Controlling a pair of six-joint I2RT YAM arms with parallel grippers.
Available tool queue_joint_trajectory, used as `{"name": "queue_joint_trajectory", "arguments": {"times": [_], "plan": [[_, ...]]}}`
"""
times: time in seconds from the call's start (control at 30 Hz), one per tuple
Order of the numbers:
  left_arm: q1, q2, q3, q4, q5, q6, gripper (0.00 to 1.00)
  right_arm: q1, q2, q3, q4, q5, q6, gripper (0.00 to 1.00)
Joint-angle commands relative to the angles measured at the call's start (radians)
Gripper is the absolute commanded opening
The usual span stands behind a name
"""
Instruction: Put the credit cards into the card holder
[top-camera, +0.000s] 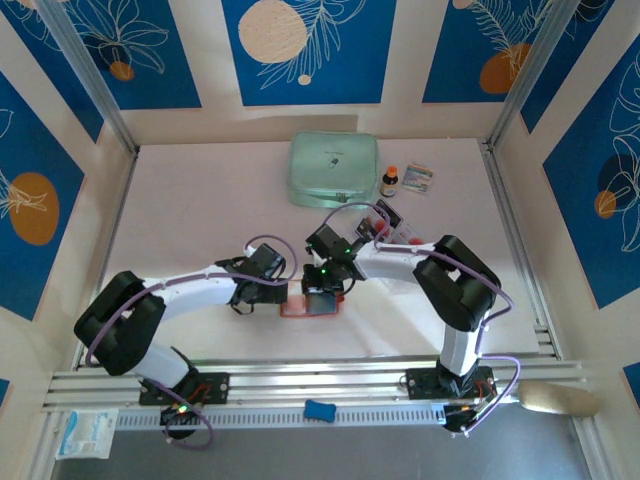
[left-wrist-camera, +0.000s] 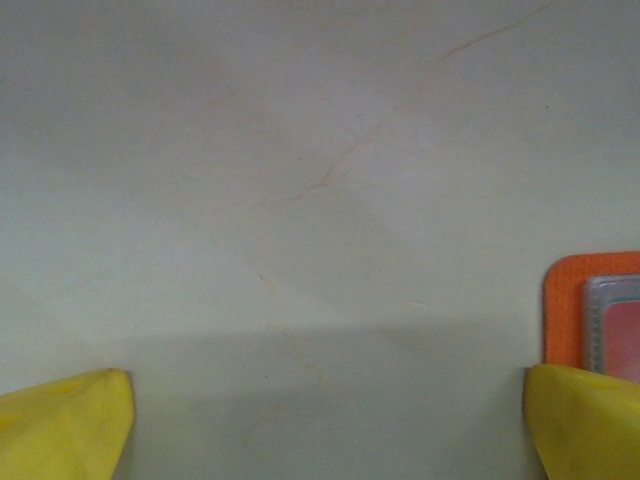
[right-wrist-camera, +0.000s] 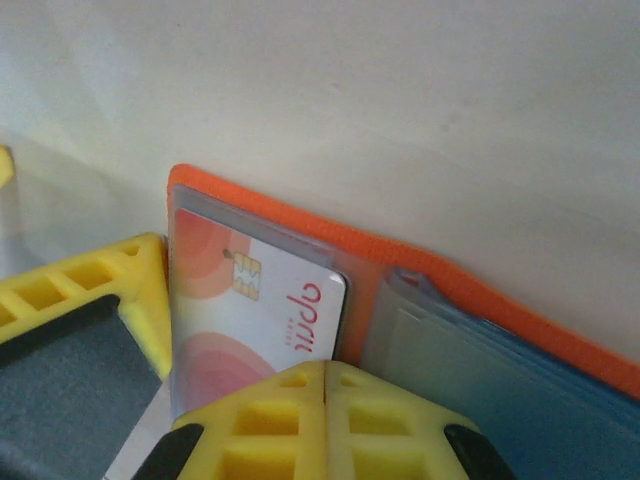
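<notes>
The card holder (right-wrist-camera: 300, 225) lies open on the table near the middle, between the two wrists. It is a flat orange shell with a soft, slightly fuzzy edge and rounded corners. Inside are clear, glossy plastic sleeves, and the stack on its right half looks grey-blue. A pale credit card (right-wrist-camera: 260, 300) sits in the left sleeve. It is smooth plastic with pink-red discs and a small gold chip, and red letters run sideways that look like "april".

The right gripper (right-wrist-camera: 325, 400) has its yellow lattice-moulded fingers pressed together with no gap, tips at the near edge of that card. The card shows face-on rather than pinched between them. The left gripper (left-wrist-camera: 325, 425) is spread wide, low over the table, and its right fingertip overlaps the holder's left corner. Its dark foam pad shows in the right wrist view.

The table (top-camera: 200, 200) is matte white with faint hairline marks. Cream walls with blue panels of white leaf line-drawings and orange or cream discs surround it, and aluminium rails run along the edges.

Credit cards (top-camera: 392, 222) lie just behind the right arm. Farther back are a rounded mint-green zip case (top-camera: 334, 170), a small dark bottle (top-camera: 389, 181) and a printed packet (top-camera: 418, 178). Their writing is too small to read.
</notes>
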Motion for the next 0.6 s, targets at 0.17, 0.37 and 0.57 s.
{"name": "queue_joint_trajectory", "arguments": {"times": [0.17,0.37,0.57], "plan": [[0.011,0.002,-0.022,0.023,0.022,0.000,1.00,0.025,0.012,0.042,-0.040,-0.013,0.007,0.00],[0.034,-0.079,-0.003,-0.013,0.015,0.002,1.00,0.016,-0.074,0.014,-0.059,0.011,0.010,0.00],[0.069,-0.170,0.003,-0.042,0.016,0.002,1.00,0.015,-0.131,-0.017,-0.058,0.025,0.020,0.00]]}}
